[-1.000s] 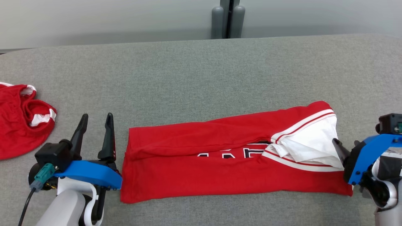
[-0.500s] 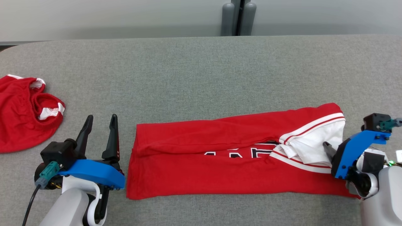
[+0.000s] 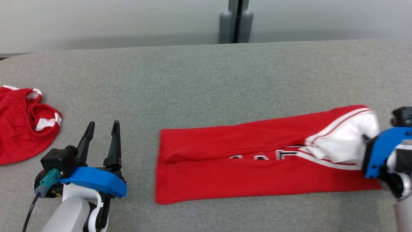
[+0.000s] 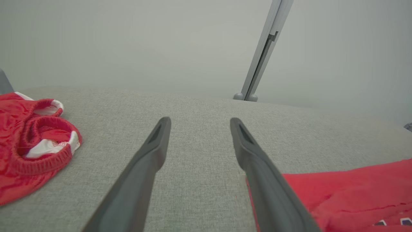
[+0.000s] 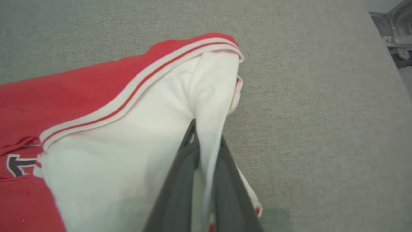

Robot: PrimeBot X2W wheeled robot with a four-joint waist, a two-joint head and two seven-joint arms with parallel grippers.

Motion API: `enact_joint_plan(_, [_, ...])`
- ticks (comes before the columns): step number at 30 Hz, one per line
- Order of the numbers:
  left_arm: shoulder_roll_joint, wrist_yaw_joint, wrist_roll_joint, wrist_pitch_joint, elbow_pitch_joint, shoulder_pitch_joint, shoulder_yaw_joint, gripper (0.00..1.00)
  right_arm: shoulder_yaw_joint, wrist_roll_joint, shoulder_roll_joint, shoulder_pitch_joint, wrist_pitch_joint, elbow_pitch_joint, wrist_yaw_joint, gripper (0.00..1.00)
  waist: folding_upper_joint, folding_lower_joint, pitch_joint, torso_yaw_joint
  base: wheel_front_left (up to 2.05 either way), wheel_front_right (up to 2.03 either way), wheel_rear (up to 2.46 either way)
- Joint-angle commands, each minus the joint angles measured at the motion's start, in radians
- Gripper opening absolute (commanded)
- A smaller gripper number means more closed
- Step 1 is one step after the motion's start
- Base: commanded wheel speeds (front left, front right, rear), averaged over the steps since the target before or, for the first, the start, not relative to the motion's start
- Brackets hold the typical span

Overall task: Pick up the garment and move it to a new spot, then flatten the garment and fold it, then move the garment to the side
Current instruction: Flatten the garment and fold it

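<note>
Right wrist view shows the right gripper (image 5: 207, 132) clamped on the white sleeve (image 5: 128, 145) of the red jersey (image 5: 64, 87); the left gripper (image 3: 103, 124) stands open, left of it.

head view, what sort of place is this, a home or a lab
Probably a lab or test room: a wide table covered in grey cloth, a bare pale wall with a grey post, plus a red jersey and a crumpled red garment.
</note>
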Motion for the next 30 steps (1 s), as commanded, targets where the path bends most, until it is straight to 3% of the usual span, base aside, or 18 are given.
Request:
enact_joint_plan(1, [0.007,0.004,-0.004,-0.001,-0.006,0.009,0.004,1.00,-0.014,-0.026,-0.033,0.023,0.003,-0.022,0.000,0.00,-0.0001,-0.0001,-0.008,-0.007,0.00,0.00,0.00])
enact_joint_plan(6, [0.015,0.009,-0.009,-0.003,-0.009,0.025,0.011,1.00,-0.071,-0.082,-0.106,0.047,0.037,-0.119,0.000,0.00,-0.0001,-0.0001,-0.027,-0.023,0.00,0.00,0.00])
enact_joint_plan(10, [0.019,0.013,-0.012,-0.002,-0.019,0.041,0.011,1.00,-0.080,-0.094,-0.120,0.062,0.071,-0.185,0.000,0.00,-0.0001,-0.0001,-0.041,-0.032,0.00,0.00,0.00])
enact_joint_plan(16, [0.027,0.024,-0.017,0.009,-0.038,0.062,0.008,1.00,0.007,-0.051,-0.053,0.095,0.146,-0.301,0.000,0.00,-0.0001,-0.0001,-0.063,-0.036,0.00,0.00,0.00])
enact_joint_plan(22, [0.040,0.037,-0.015,0.017,-0.059,0.066,0.010,1.00,0.205,-0.020,0.053,0.100,0.189,-0.404,0.000,0.00,-0.0001,-0.0001,-0.062,-0.040,0.00,0.00,0.00])
enact_joint_plan(30, [0.039,0.037,-0.006,0.031,-0.080,0.036,-0.006,1.00,0.424,0.022,0.131,0.017,0.151,-0.330,0.000,0.00,-0.0001,-0.0001,-0.042,-0.023,0.00,0.00,0.00])
